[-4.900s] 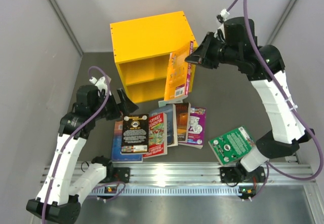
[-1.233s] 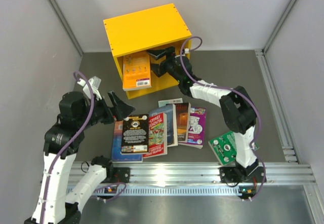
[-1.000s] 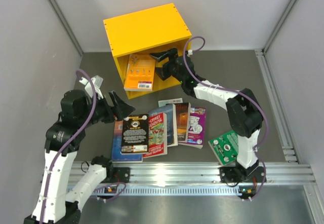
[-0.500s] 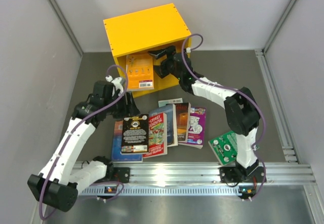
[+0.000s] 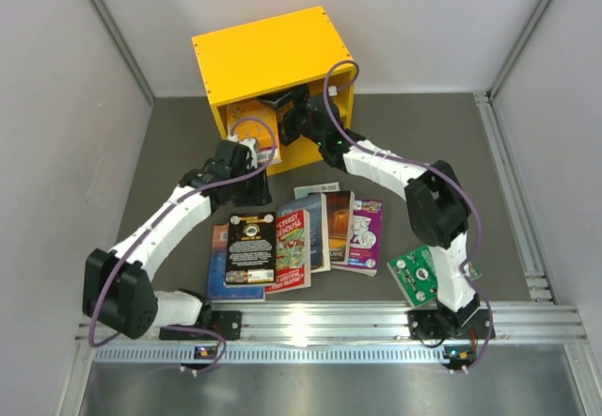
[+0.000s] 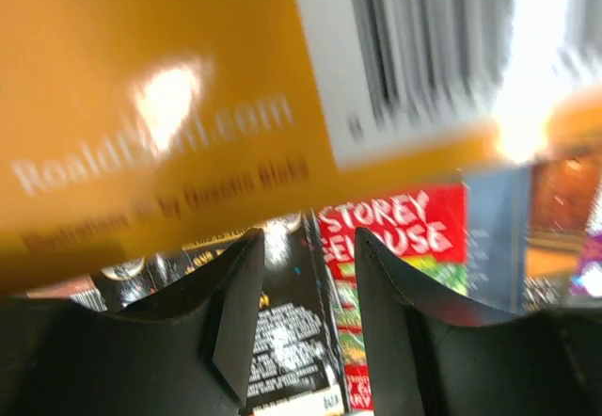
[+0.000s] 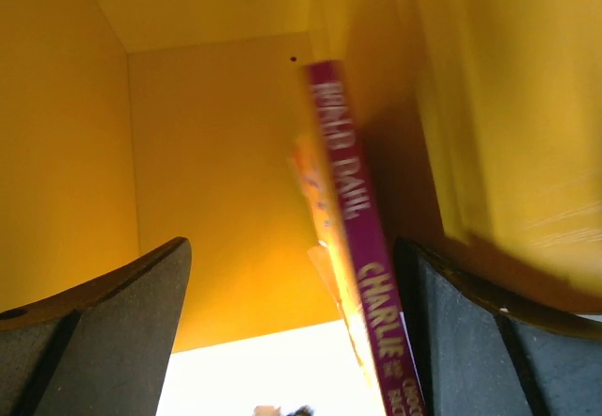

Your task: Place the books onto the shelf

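Note:
The yellow shelf (image 5: 273,54) stands at the back of the table. An orange book (image 5: 243,130) with a purple spine (image 7: 353,228) stands tilted in its upper compartment. My right gripper (image 5: 285,118) is inside that compartment and open (image 7: 292,247), the book close to its right finger but not clamped. My left gripper (image 5: 252,159) is at the shelf's front, just under the orange book's back cover (image 6: 188,105); its jaws stand narrowly apart (image 6: 308,247) with nothing between them. Several books lie flat on the table: black (image 5: 250,248), red-and-white (image 5: 293,247), dark brown (image 5: 339,226), purple (image 5: 363,235) and green (image 5: 428,270).
A blue book (image 5: 218,282) lies under the black one, and a teal one (image 5: 317,232) sits between the red-and-white and the brown. Grey walls close in both sides. The metal rail (image 5: 310,327) with both arm bases runs along the near edge.
My left arm has swung from the table's left side up to the shelf front, and its jaws have narrowed. The orange book sits deeper in the compartment. The right gripper has moved down into the compartment and opened.

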### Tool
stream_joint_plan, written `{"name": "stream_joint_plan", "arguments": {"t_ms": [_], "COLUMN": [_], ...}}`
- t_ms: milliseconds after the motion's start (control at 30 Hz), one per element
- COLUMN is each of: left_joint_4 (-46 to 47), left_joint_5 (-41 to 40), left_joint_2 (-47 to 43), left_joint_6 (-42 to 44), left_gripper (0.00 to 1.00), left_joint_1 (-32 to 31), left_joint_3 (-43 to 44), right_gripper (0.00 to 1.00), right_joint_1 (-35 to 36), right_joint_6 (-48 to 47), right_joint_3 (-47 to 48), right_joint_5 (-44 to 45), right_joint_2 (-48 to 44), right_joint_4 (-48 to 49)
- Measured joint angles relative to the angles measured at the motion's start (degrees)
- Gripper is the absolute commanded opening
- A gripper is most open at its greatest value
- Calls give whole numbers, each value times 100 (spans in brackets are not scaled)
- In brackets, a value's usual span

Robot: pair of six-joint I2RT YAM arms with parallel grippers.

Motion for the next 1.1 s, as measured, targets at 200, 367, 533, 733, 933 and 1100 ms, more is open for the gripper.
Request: {"name": "stream_joint_plan", "arguments": {"t_ms": [200,367,533,733,933,1100], "left_joint_4": [96,44,-326,-780,-763,-695], "left_joint_5": [-778,-1158,-1239,-1368,-1547,-1827], "left_joint_2": [782,1357,1661,1725,1580,1147], "left_joint_6": [-321,-627,-944,-1362,-1539,-1637], "left_gripper": [49,48,48,49,49,49], "left_joint_1": [-22,-26,-46,-48,-87,-107], "left_joint_3": [369,1016,1561,2105,2057,1779], "right_gripper": [87,87,87,88,90,91], "right_joint_1": [61,57,-4,-92,-157,-168], "right_joint_6": [17,0,-140,-212,-116,470], "right_joint_3": [136,157,334,542,564,42], "right_joint_5": [-201,-350,-498,-817,-1224,-1526], "right_joint_2": [90,92,175,284,289,238], "right_joint_4": [-81,-127,-278,-435,-498,271]}}
